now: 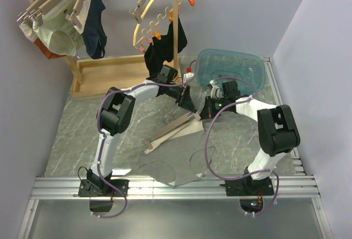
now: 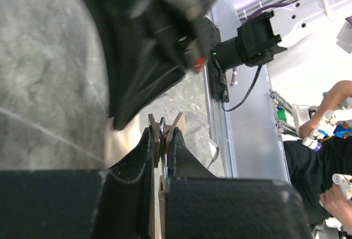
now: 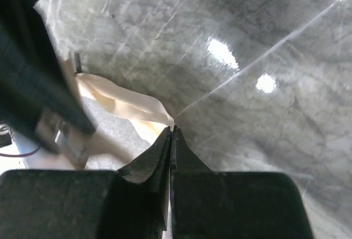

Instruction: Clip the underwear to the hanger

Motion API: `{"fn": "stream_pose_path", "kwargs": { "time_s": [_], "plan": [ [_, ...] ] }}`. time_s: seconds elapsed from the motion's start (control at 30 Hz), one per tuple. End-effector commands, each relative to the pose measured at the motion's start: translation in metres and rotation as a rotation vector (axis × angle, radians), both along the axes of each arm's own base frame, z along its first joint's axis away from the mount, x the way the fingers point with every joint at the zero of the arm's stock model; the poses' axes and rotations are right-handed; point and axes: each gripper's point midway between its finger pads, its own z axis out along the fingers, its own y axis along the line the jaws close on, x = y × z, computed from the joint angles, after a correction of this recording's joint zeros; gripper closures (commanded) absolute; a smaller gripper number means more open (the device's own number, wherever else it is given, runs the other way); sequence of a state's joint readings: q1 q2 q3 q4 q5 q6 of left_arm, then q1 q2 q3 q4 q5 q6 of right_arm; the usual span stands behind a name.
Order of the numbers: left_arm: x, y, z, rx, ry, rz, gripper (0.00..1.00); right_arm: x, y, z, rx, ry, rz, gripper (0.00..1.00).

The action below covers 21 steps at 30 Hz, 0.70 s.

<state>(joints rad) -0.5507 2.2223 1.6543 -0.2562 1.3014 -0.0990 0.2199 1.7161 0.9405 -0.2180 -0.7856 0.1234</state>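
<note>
The light wooden hanger (image 1: pixel 160 138) lies slanted across the middle of the marble table, its right end raised. My left gripper (image 1: pixel 190 107) is shut on the wooden clip (image 2: pixel 163 121) at that right end, its fingers squeezing the clip's two levers together. The pale beige underwear (image 1: pixel 180 132) lies bunched beside and under the bar. My right gripper (image 1: pixel 208 111) stands just right of the left one. In the right wrist view the right gripper (image 3: pixel 171 132) is shut on an edge of the underwear (image 3: pixel 126 104).
A clear blue basin (image 1: pixel 231 65) stands behind the right arm. A wooden rack (image 1: pixel 110 74) at the back left carries pale green and navy briefs. A yellow curved hanger (image 1: pixel 165 13) with a black garment hangs behind the grippers. A darker grey patch (image 1: pixel 170 170) lies at the front.
</note>
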Motion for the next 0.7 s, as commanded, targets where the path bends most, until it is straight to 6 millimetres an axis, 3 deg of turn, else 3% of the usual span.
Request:
{"fn": "stream_pose_path", "kwargs": {
  "time_s": [0.0, 0.33, 0.67],
  "plan": [
    [0.006, 0.003, 0.03, -0.055, -0.093, 0.012, 1.0, -0.001, -0.001, 0.017, 0.049, -0.058, 0.002, 1.0],
    [0.012, 0.006, 0.026, -0.047, -0.104, 0.037, 1.0, -0.008, -0.004, 0.022, 0.075, -0.088, 0.015, 1.0],
    [0.011, 0.009, 0.012, -0.023, -0.094, 0.04, 1.0, -0.008, -0.005, 0.043, 0.094, -0.177, 0.036, 1.0]
  ]
}}
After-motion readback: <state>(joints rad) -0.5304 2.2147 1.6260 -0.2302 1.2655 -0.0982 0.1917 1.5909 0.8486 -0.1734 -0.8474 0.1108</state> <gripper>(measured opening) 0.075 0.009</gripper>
